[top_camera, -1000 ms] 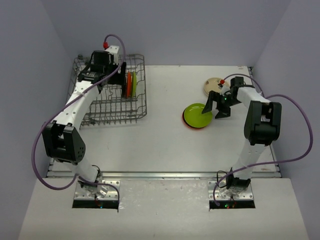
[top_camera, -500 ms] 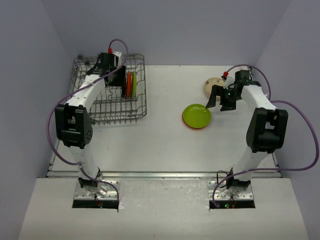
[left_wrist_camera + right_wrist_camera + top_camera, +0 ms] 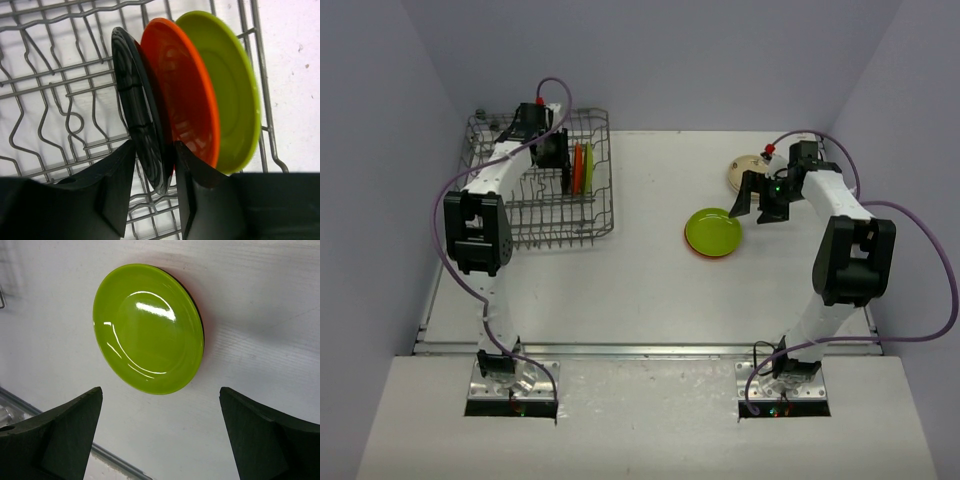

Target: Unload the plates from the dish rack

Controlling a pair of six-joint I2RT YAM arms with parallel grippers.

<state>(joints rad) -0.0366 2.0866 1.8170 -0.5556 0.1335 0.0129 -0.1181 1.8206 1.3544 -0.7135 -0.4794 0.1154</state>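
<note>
Three plates stand on edge in the grey wire dish rack (image 3: 535,228): a black plate (image 3: 137,100), an orange plate (image 3: 185,95) and a lime green plate (image 3: 235,85). My left gripper (image 3: 153,150) reaches into the rack (image 3: 50,85) from above, shut on the black plate's rim, one finger on each face. In the top view that gripper (image 3: 552,150) sits beside the upright plates (image 3: 580,167). My right gripper (image 3: 161,390) hangs wide open and holds nothing, just behind a lime green plate (image 3: 147,327) lying flat on the table. In the top view this gripper (image 3: 760,205) is right of that plate (image 3: 712,231).
A thin red-orange rim (image 3: 696,251) of another plate shows under the flat green one. A cream plate (image 3: 745,170) lies at the back right, behind the right arm. The rack's raised wire sides (image 3: 603,170) surround the upright plates. Purple cables loop off both arms.
The left jaws have narrowed onto the black plate, and the left arm's elbow has swung in toward the rack. The right gripper has drawn back from the flat green plate, staying open.
</note>
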